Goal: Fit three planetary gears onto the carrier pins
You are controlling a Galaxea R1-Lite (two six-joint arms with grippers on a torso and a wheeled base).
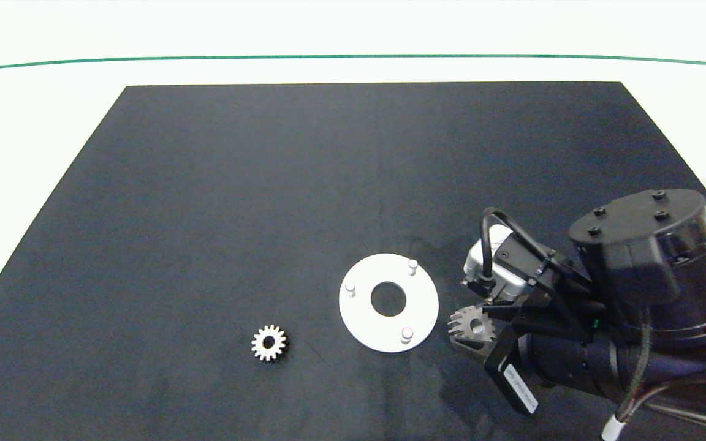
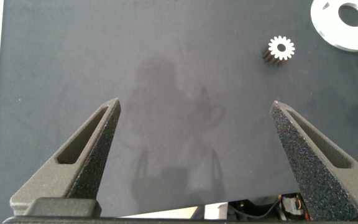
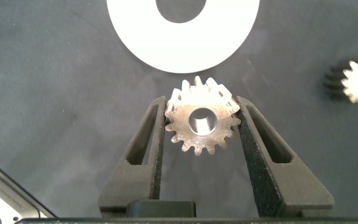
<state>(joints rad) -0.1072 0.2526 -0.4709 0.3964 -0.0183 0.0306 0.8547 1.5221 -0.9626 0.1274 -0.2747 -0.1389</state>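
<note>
Right claw (image 3: 201,127) grips one small silvery toothed gear (image 3: 201,124) just right of the white disc (image 1: 359,312), whose three pins (image 1: 406,334) stand bare.

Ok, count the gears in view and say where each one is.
2. One gear lies flat on the mat, left of the disc. The other gear is clamped in the right gripper, just right of the disc. A third may be hidden.

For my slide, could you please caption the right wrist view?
Right gripper shut on a planetary gear beside the white carrier disc.
</note>
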